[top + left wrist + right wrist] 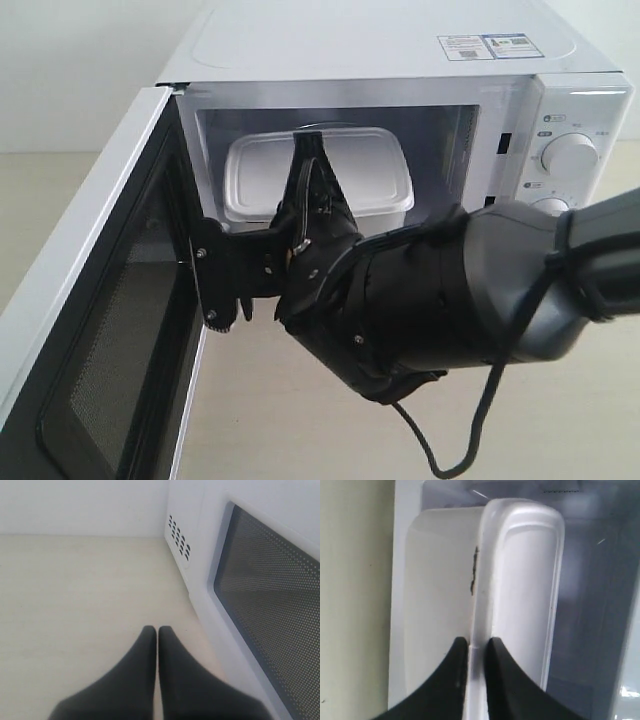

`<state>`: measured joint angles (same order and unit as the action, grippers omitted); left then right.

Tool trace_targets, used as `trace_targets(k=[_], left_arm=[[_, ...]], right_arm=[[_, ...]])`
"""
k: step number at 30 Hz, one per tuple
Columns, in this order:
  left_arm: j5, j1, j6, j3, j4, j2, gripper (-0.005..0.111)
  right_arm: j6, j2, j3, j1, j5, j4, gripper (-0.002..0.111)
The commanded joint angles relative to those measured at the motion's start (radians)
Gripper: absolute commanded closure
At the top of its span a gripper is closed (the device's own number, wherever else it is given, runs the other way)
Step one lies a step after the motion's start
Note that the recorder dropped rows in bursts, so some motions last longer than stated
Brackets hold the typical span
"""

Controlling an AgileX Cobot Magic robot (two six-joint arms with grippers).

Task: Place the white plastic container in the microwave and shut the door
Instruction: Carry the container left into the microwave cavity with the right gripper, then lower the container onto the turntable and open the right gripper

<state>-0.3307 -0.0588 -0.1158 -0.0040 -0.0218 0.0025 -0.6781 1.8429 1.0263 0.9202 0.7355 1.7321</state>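
Observation:
The white plastic container (pixel 350 165) lies inside the cavity of the white microwave (pixel 400 50). My right gripper (pixel 312 150) reaches in through the opening and is shut on the container's (pixel 520 580) near rim, one finger on each side of the edge; in the right wrist view the gripper (pixel 476 645) shows the rim pinched between the tips. The door (pixel 95 300) stands swung wide open to the left. In the left wrist view my left gripper (pixel 157 632) hangs shut and empty over the table beside the door's (pixel 270 605) dark window. The left gripper is not seen in the exterior view.
The right arm's black wrist and grey forearm (pixel 480 290) fill the space in front of the microwave's opening, with a cable (pixel 470 440) hanging below. Two dials (pixel 568 155) sit on the right panel. Pale tabletop (pixel 75 590) extends left of the door.

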Motion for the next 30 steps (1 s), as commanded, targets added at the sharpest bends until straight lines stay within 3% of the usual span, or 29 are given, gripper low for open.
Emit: trace_targets(k=[1,13,30], left_arm=[[0.016,-0.006,0.004,0.004,0.000,-0.002,0.103],[0.016,-0.006,0.004,0.004,0.000,-0.002,0.103],[0.016,-0.006,0.004,0.004,0.000,-0.002,0.103]], right_arm=[[0.015,0.016,0.027,-0.023,0.012,0.012,0.108],[0.024,0.044,0.051,-0.086,-0.014,0.012,0.108],[0.049,0.176,0.221,-0.150,-0.080,0.012,0.108]])
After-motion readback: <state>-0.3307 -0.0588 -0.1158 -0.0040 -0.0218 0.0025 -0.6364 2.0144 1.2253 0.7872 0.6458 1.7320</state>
